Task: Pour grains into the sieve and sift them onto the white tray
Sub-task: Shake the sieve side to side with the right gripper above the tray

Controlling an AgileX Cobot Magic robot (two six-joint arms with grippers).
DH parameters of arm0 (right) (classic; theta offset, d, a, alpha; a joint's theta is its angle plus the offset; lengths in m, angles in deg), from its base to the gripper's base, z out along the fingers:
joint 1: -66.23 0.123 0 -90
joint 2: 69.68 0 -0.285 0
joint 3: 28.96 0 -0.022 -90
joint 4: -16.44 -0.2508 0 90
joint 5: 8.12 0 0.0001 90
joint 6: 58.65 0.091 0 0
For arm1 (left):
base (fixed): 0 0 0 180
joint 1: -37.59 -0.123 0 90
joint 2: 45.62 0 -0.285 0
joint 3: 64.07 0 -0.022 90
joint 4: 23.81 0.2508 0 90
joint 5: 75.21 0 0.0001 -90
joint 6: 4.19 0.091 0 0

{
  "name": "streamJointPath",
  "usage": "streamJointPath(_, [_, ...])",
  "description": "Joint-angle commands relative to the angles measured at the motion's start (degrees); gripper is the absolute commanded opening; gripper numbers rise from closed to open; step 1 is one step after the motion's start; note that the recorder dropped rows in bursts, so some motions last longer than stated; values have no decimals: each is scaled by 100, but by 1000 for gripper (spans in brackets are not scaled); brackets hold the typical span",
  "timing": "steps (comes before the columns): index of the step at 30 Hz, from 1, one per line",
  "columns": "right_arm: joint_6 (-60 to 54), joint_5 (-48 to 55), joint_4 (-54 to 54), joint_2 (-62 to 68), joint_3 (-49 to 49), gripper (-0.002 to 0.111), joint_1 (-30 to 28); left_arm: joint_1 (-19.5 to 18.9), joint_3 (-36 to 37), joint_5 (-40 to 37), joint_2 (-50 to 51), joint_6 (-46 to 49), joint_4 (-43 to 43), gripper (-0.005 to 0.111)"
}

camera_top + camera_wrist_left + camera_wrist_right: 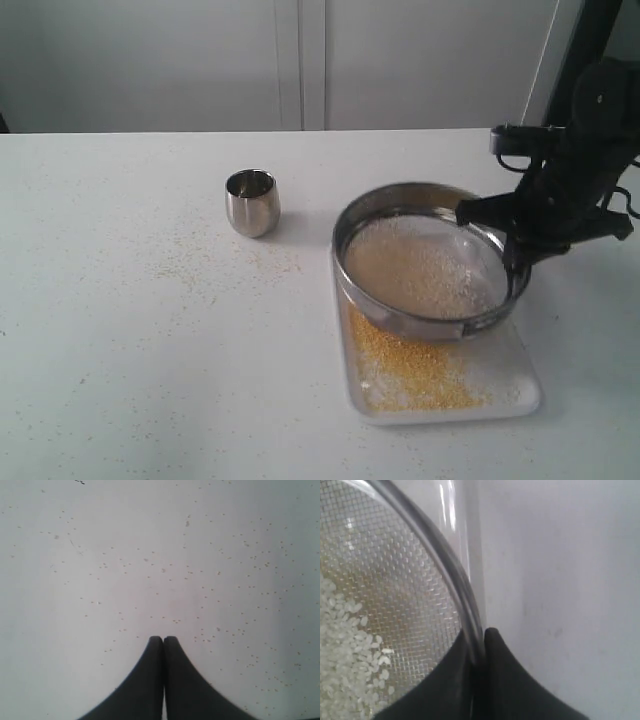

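Sieve (420, 322): pinched at its right rim by right tool (512, 258), closed tight on the steel wall with one finger inside and one outside (right wrist view, (477, 641)). An edge grip leaves the mesh clear and gives leverage for shaking.

Sits over far end of white tray (510, 375), looks tilted and slightly raised, so fallout lands inside the tray rim, not on table (120, 300).

Coarse pale grains (420, 265) lie on the mesh; fine yellow grains (410, 375) are piled on the tray below and just in front. Judging by that split, sifting well along; pour likely done.

Steel cup (251, 201) upright on table, well clear to the left, out of the shake path. Stray grains (270, 262) near it.

Left tool (163, 640): closed fully, holding nothing, parked over speckled table. Not visible in exterior view.

Risk: rim slipping in the pinch, or fines overshooting the tray edge.
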Motion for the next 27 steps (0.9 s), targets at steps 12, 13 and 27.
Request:
streamJointPath(12, [-171, -1425, -84, -786, 795, 0, -50, -17, 23, -70, -44, 15, -10, 0])
streamJointPath(13, [-64, -612, -264, -201, 189, 0, -61, -17, 23, -70, -44, 15, -10, 0])
streamJointPath(27, [-311, -1973, -128, -833, 1282, 0, -59, -17, 23, -70, -44, 15, -10, 0])
